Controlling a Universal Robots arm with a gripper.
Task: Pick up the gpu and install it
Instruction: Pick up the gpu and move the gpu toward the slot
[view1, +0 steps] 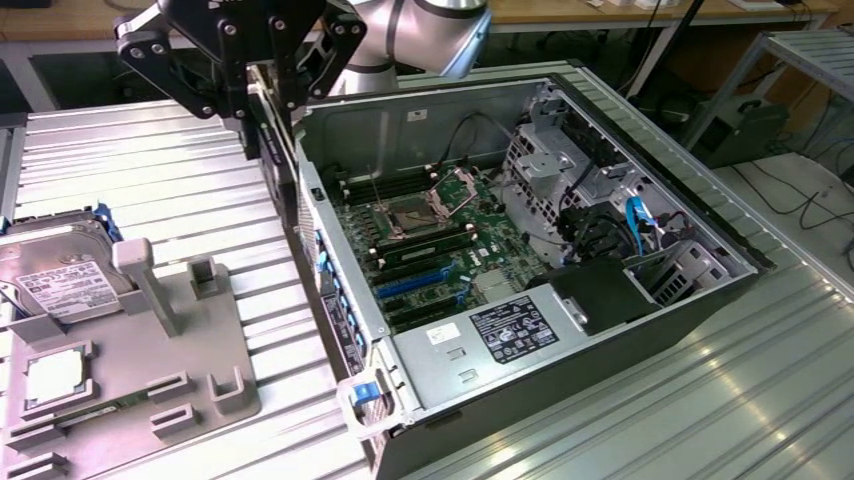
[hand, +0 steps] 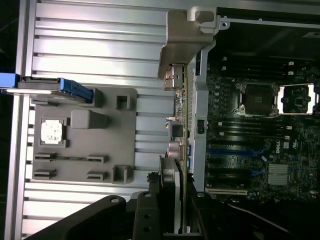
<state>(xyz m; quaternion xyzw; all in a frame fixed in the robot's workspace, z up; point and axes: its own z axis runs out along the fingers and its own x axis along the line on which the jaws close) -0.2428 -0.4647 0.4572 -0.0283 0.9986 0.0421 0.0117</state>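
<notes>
The gripper was closed on the gpu, its fingers pinching the thin card from both faces so that it hung edge-on and close to upright. In the wrist view the gpu ran straight away from the gripper, with the silvery end bracket at its far end. The card hung in the air just above the wall of the open computer case on the exterior view's left, between the grey fixture tray and the motherboard; it was in no slot. The hard drive and the processor chip lay on the tray, well apart from it. Judged from this, the step in hand was carrying the card over to the board. Doing it well probably meant keeping the card upright and parallel to the blue expansion slots, holding the bracket clear of the case wall, and keeping the pinch firm but light, since a thin board could twist or slip in the grip.
</notes>
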